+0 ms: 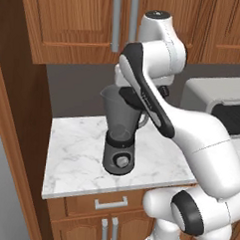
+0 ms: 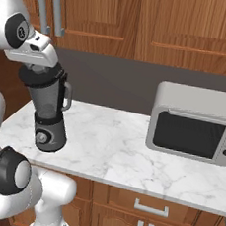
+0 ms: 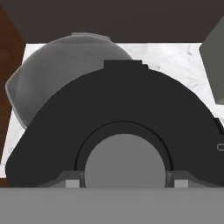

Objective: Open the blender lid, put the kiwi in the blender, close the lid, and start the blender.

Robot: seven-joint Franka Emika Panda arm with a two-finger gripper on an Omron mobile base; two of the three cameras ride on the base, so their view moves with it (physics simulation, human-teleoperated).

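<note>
The dark grey blender (image 1: pixel 119 159) (image 2: pixel 49 135) stands near the left end of the marble counter, its silver knob facing forward. Its smoky jar (image 1: pixel 117 112) (image 2: pixel 44 97) (image 3: pixel 52 74) is upright. My gripper (image 3: pixel 124 181) (image 2: pixel 38 67) is shut on the raised centre knob of the blender lid (image 3: pixel 118 109) (image 1: pixel 129 96) (image 2: pixel 36 75). The lid sits at rim height, shifted partly off the jar's mouth, so the jar shows beyond its edge in the hand view. The kiwi is out of view.
A boxy grey toaster oven (image 2: pixel 193 123) (image 1: pixel 220 100) stands on the counter (image 2: pixel 111 144) to the right of the blender. Wooden wall cabinets (image 2: pixel 145 19) hang close above my hand. A tall wooden panel (image 1: pixel 11 136) borders the counter's left end.
</note>
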